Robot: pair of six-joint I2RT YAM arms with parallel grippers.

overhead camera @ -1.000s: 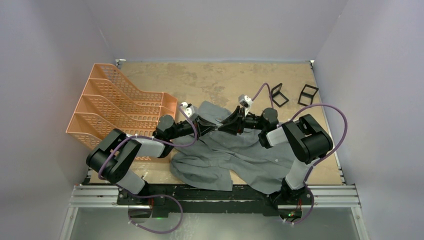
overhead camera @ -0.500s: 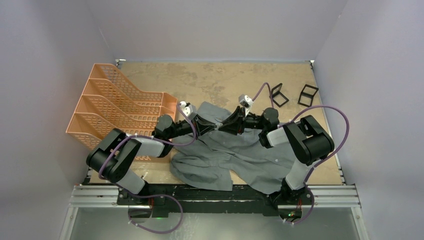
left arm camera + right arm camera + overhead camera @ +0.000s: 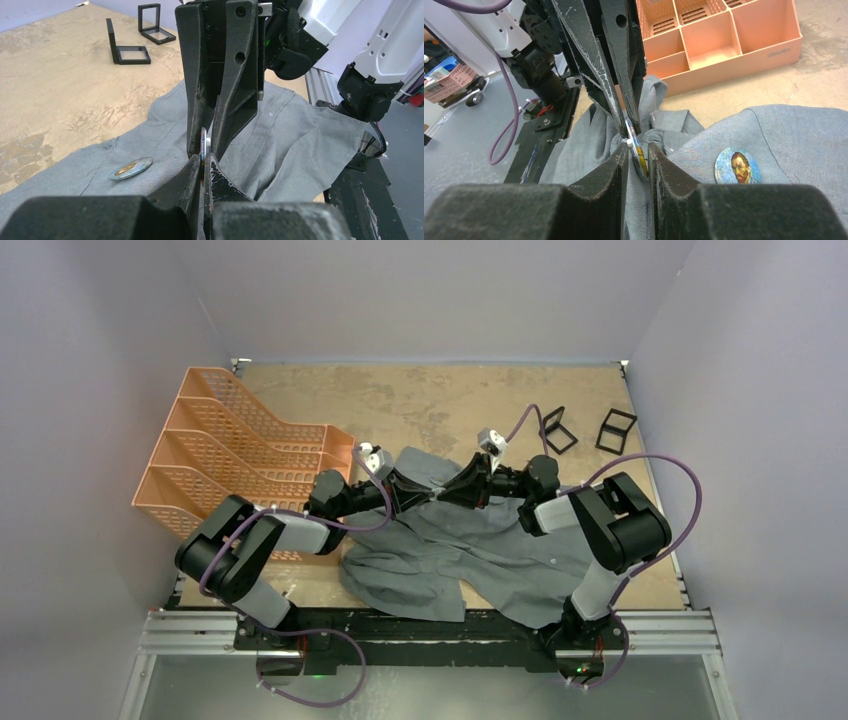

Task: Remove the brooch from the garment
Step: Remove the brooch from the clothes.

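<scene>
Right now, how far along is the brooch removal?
Done: both grippers are at the brooch, which stands on edge above the grey shirt. In hand: left gripper shut on its rim; right gripper brackets it, grip unclear. Also done: pulling it free; no fabric is at it, so it looks detached. A second, portrait brooch lies flat on the shirt; pinned or loose, I cannot tell.

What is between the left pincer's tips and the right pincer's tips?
A round brooch, edge-on, held above the grey shirt. The right wrist view shows it between the right pincer's fingers, its far edge at the left pincer's tips.
</scene>
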